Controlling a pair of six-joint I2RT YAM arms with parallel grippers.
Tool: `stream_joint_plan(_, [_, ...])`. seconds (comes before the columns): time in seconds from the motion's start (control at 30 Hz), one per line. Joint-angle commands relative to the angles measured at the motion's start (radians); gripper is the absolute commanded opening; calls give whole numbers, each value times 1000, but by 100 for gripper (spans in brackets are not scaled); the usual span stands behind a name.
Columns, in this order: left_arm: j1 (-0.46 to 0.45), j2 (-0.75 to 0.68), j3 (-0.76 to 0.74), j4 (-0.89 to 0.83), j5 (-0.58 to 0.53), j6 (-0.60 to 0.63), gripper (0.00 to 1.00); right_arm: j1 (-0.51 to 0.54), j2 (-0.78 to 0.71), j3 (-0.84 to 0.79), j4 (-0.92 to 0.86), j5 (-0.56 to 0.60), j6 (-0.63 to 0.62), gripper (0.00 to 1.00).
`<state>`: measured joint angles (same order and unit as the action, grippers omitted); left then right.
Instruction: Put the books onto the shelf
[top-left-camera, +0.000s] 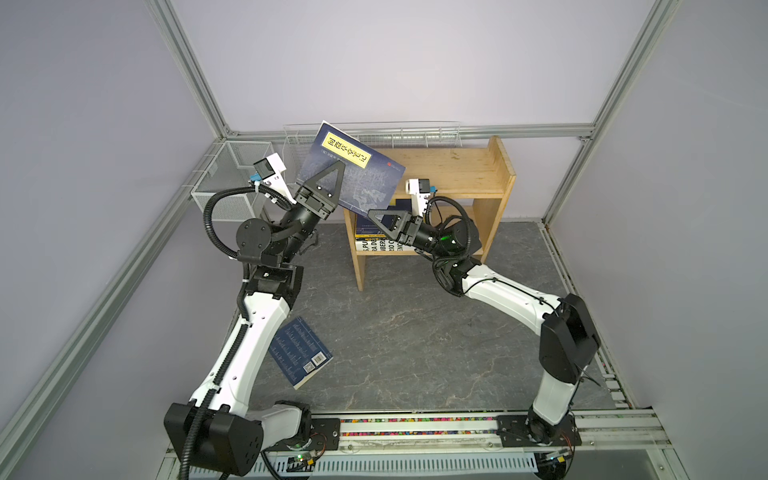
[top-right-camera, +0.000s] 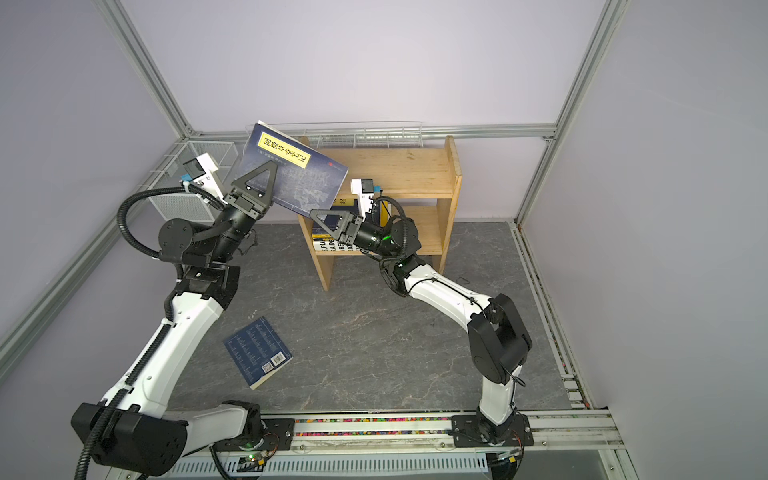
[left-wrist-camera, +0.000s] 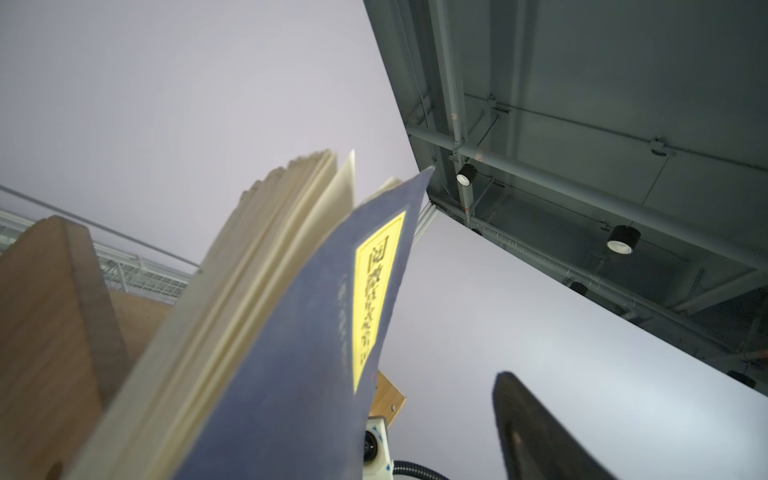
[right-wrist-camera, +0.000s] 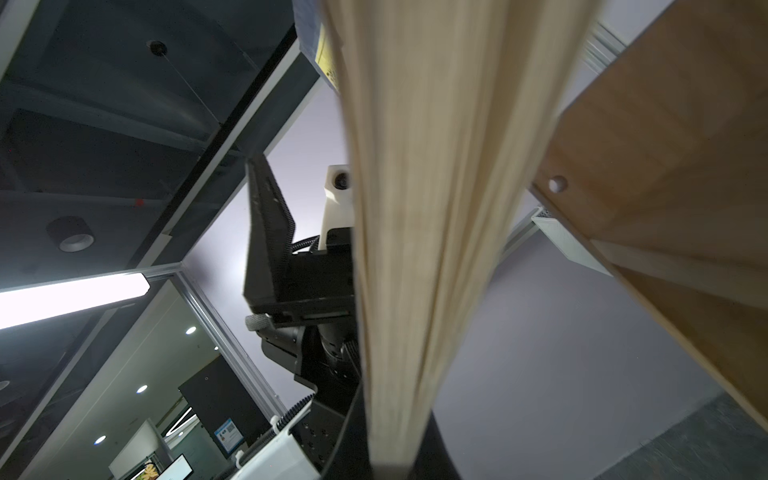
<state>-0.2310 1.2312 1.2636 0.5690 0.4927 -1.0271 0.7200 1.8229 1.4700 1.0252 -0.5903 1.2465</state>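
**Book-shelving task, partly complete.** The grey stone-patterned counter (top-left-camera: 415, 332) carries the pine shelf (top-left-camera: 457, 166) at the middle of its far edge, with a white wire basket (top-left-camera: 237, 178) at the far-left corner. The shelf's top tier shows no book. Its lower tier holds a flat stack at the left end, where a white book with black lettering (top-left-camera: 380, 246) lies lowest with navy volumes (top-left-camera: 365, 225) on it; the right arm hides the count. A raised navy book (top-left-camera: 365, 183) with a yellow label hangs tilted in the air at the shelf's left end, apparently clear of both tiers. The right gripper (top-left-camera: 374, 215) has its jaws clenched on this book's lower edge, and the pages fan upward in the right wrist view. The left gripper (top-left-camera: 332, 174) has its jaws released: one lies over the cover in both top views, and the left wrist view shows a plain gap. A second navy book (top-left-camera: 301, 351) lies flat, back cover up, near the counter's left edge, partly under the left arm. By this evidence several books are shelved, one is in transfer, and one remains to be fetched.
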Motion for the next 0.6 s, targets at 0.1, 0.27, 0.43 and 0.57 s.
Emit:
stream_joint_plan(0.1, [25,-148,-15,-277,-65,217,94,-48,-162,-181,-47,-61,-71,7])
stream_joint_plan(0.27, [87,-267,-67,-467,-128,308,97,-70,-326,-359,-172,-39,-154,7])
stream_joint_plan(0.43, [114,-344,-105,-577,-193,370,98,-72,-444,-469,-316,-5,-228,7])
stream_joint_plan(0.57, [114,-369,-127,-601,-217,383,99,-73,-513,-523,-426,21,-292,7])
